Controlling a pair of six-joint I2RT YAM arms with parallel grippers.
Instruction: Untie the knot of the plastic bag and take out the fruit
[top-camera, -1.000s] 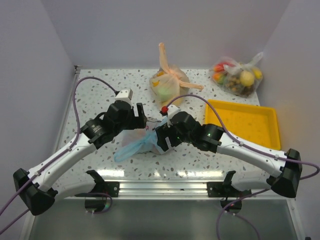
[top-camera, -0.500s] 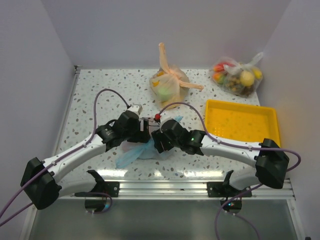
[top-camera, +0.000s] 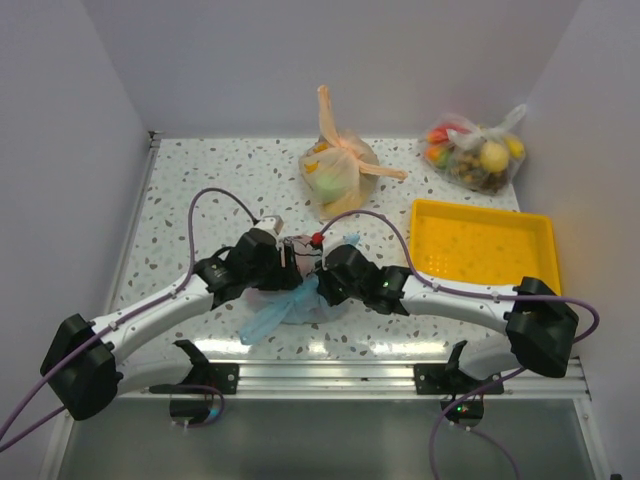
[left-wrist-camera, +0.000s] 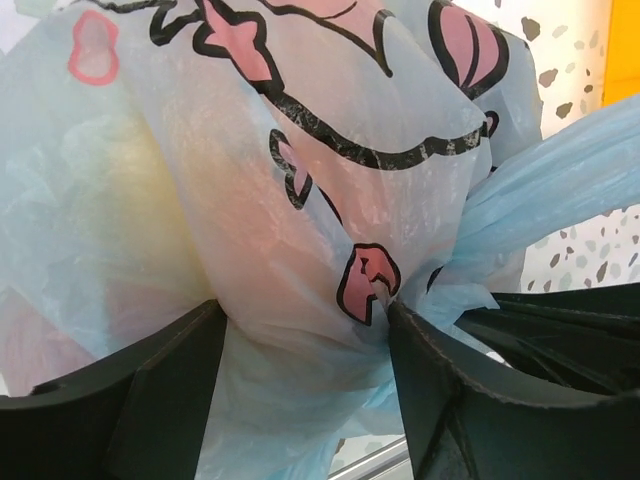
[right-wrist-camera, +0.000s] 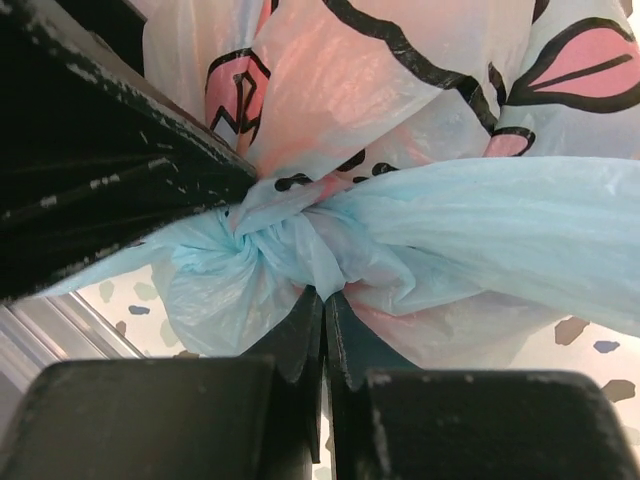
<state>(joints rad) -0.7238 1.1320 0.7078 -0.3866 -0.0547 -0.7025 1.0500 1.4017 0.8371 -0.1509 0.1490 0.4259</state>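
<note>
Right wrist: untying step. The knot (right-wrist-camera: 290, 245) sits tied just above the clenched right claw (right-wrist-camera: 322, 300); the left claw (left-wrist-camera: 300, 335) is closing on the plastic bag (left-wrist-camera: 300, 150) — next, pull ears loose.

Top view: bright, even, diffuse light from above. Soft, short shadows under my arms on the table (top-camera: 190, 190), with a pale sheen along its near edge. Left wrist: plastic bag (left-wrist-camera: 300, 180) lit through, glowing, prints sharp; my left end effector (left-wrist-camera: 305, 325) near-black, detail lost. Right wrist: knot (right-wrist-camera: 275, 250) crisp; my right end effector (right-wrist-camera: 322, 315) underexposed, near parts soft. No motion blur anywhere.
</note>
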